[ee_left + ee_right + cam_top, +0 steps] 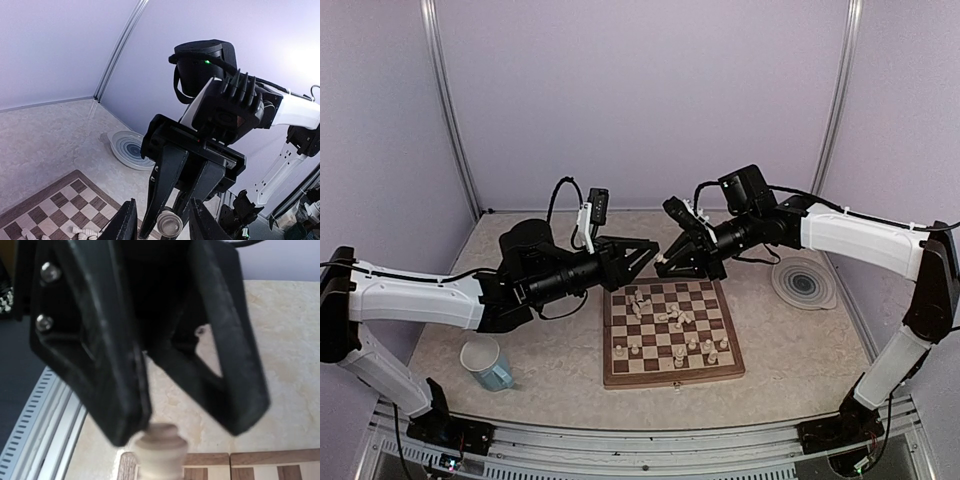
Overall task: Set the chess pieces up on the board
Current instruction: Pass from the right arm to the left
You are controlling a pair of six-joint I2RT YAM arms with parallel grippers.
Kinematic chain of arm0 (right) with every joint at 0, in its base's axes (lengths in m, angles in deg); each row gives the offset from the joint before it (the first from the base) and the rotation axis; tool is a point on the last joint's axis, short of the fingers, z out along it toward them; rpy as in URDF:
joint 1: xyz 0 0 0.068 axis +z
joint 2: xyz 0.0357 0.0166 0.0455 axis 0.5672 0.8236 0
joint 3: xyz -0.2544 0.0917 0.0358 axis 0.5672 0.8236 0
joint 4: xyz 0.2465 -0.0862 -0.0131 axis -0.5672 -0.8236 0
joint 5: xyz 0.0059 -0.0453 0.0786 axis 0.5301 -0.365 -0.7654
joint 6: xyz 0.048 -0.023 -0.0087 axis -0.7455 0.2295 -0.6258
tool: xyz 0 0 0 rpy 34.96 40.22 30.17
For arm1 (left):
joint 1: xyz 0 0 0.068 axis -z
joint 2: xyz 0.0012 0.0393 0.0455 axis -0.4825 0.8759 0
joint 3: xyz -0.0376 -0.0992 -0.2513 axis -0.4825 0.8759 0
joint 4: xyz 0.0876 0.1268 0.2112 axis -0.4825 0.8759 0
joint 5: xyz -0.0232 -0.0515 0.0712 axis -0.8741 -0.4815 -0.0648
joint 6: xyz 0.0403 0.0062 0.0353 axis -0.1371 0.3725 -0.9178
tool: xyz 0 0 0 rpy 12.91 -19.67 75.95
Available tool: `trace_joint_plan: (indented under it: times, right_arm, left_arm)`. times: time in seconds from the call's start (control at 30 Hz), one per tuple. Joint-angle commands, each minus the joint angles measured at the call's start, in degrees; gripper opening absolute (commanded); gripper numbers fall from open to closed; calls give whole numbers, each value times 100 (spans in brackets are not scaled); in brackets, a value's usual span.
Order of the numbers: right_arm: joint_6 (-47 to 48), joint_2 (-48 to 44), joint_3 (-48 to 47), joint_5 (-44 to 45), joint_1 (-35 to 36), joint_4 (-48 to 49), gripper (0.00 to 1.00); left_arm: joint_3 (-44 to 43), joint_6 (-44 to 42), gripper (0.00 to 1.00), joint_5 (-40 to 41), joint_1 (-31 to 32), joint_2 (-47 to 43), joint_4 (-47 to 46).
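The right hand (167, 219) pinches a chess piece (159, 452) at its fingertips. The left hand (642, 262), spread, flanks it, probably to take it over.

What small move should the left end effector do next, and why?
Probably close the left end effector gently on the chess piece: its fingers stand apart on either side of it, while the right end effector grips it.
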Motion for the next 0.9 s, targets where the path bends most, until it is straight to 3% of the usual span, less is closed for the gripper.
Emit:
trace_joint_plan:
  times: [0.0, 0.2, 0.4, 0.6, 0.87]
  right_arm:
    - [-126, 30, -97, -187, -35, 158, 2]
    - [-138, 42, -124, -165, -43, 158, 2]
    - [-59, 37, -125, -72, -43, 110, 5]
    - [490, -272, 212, 339, -424, -182, 46]
    - [305, -959, 890, 721, -1952, 242, 63]
  left_arm:
    - [-98, 55, 34, -244, 14, 9, -83]
    - [-275, 101, 26, -470, 20, 292, 118]
    - [-302, 53, 11, -459, 10, 294, 139]
    - [-539, -562, 8, -181, 85, 50, 1258]
    - [-1036, -1804, 8, 412, 580, 38, 4018]
